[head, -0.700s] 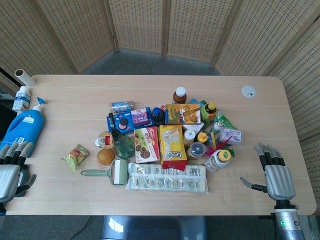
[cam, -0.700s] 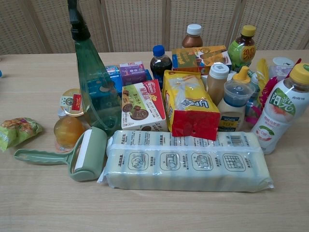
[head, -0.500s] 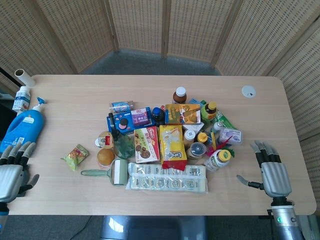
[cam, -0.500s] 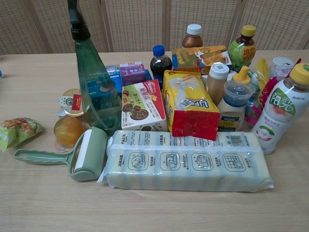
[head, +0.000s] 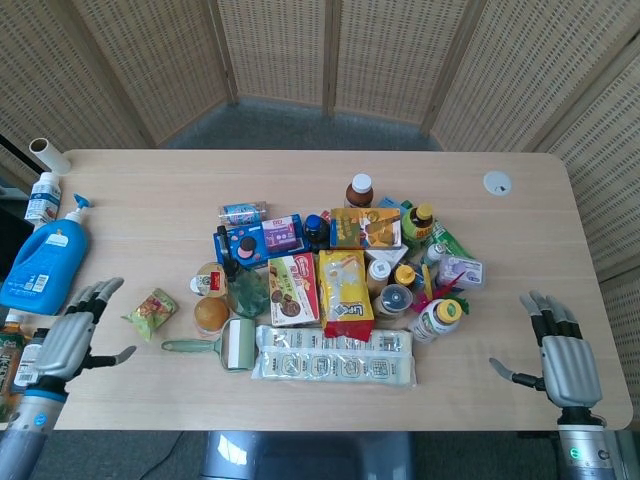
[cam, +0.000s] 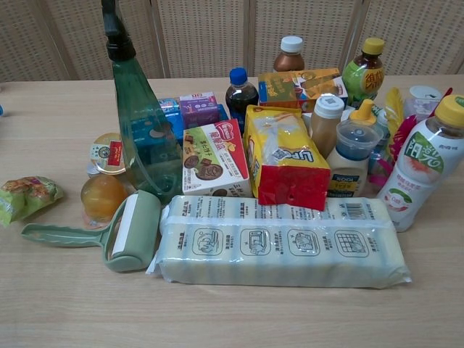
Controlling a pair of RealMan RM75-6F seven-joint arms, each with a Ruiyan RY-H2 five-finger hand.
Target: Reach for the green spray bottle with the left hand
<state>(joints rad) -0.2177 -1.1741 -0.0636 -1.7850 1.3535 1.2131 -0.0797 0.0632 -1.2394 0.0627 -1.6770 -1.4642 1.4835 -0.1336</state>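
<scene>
Woven rattan screens stand behind a pale wooden bench [head: 150, 190] crowded at its middle with groceries. Upright at the left edge of that heap is the green spray bottle [cam: 145, 130], translucent, with a dark trigger head; from the head view it shows as a dark nozzle over a green body [head: 243, 285]. Touching its base on the near side lies a sage-green lint roller [cam: 123, 230] with its handle pointing left, and just left of the bottle sits a small jar with a printed lid [cam: 107, 154] above an orange jelly cup [cam: 101, 197]. Right of the bottle leans a cookie box [cam: 212, 159], then a yellow and red snack bag [cam: 286, 156], with a long clear-wrapped pack [cam: 279, 250] lying across the front. Farther left, apart from the pile, rests a green snack packet [head: 151, 311]. The left hand [head: 68, 342] hovers over the bench's near left corner, fingers spread and pointing toward the packet, holding nothing and well apart from the spray bottle. Beyond it at the left edge lies a blue pump bottle [head: 48, 262]. The right hand [head: 565, 352] sits at the near right corner, fingers apart and empty, near a white drink bottle with a yellow cap [head: 438, 320]. Neither hand shows in the chest view.
</scene>
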